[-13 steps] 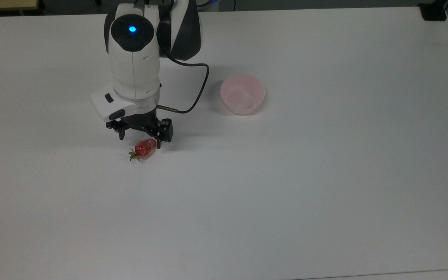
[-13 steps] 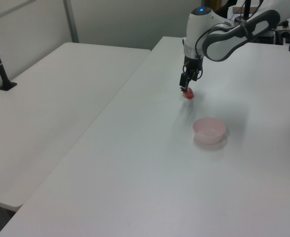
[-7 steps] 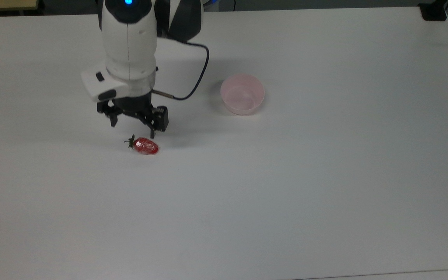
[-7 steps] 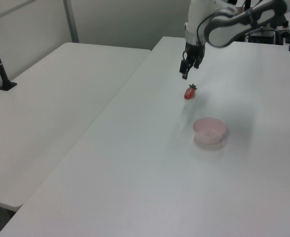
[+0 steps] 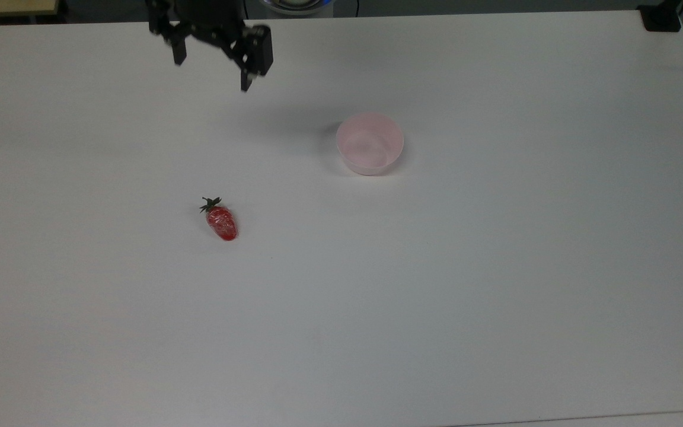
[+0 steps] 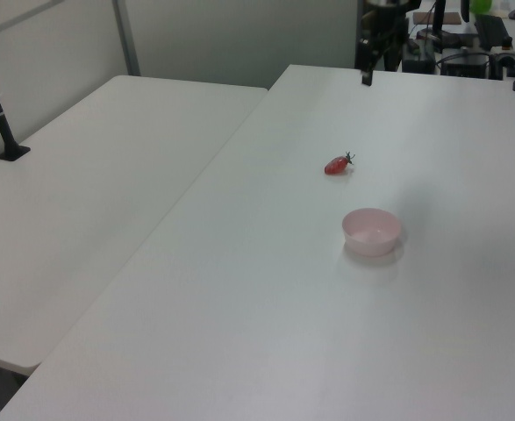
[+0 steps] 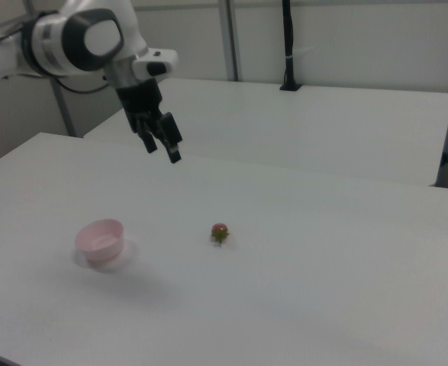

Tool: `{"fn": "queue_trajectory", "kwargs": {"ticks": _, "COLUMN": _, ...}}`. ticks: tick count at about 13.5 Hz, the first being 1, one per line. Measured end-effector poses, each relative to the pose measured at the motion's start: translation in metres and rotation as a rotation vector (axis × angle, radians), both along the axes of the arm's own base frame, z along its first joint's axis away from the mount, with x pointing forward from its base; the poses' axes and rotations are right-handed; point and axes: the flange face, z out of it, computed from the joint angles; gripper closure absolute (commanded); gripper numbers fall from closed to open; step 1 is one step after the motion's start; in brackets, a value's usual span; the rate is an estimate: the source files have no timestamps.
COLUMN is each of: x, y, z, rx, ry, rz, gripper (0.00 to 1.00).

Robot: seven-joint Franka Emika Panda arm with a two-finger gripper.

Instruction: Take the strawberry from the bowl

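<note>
Since a second ago, the gripper (image 5: 211,59) has been climbing well away from the strawberry (image 5: 220,220): then it was hovering right over the fruit, and now it is hanging high near the table's (image 5: 495,296) far edge, at 12 o'clock of the berry in the top view. The berry has been turning too, its green cap now pointing toward 11 o'clock in the top view instead of toward 8.

The fingers are standing apart, wide open, and holding nothing. The strawberry is lying on its side on the bare table, well apart from the bowl (image 5: 370,144), which is sitting at about 2 o'clock of it in the top view and looks empty. In the left view the berry (image 6: 337,164) is resting at 11 o'clock of the bowl (image 6: 372,231); in the right view the berry (image 7: 220,231) is lying at 3 o'clock of the bowl (image 7: 100,239), with the gripper (image 7: 159,142) hanging above and between them.

Judging from this, the fruit is already out of the bowl, and the step in hand is looking like a retreat. If the berry were to be picked again, doing it well would mean coming straight down over its red body, turning the wrist so the fingers are closing across the short width rather than along the length, and squeezing gently, since a glossy, rounded fruit is likely to roll or squirt out sideways.
</note>
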Motion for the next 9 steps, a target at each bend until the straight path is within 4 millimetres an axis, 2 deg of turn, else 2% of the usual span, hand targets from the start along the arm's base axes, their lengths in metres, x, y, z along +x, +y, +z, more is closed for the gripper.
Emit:
{"fn": "queue_trajectory", "kwargs": {"ticks": 4, "x": -0.025, "y": 0.015, "z": 0.033, "rx": 0.036, "ry": -0.009, "rz": -0.001, "gripper": 0.0}}
{"fn": "queue_trajectory", "kwargs": {"ticks": 7, "x": -0.027, "y": 0.02, "z": 0.034, "rx": 0.072, "ry": -0.007, "rz": 0.024, "gripper": 0.0}}
{"fn": "queue_trajectory", "kwargs": {"ticks": 9, "x": -0.027, "y": 0.012, "z": 0.032, "rx": 0.084, "ry": 0.007, "rz": 0.11, "gripper": 0.0}}
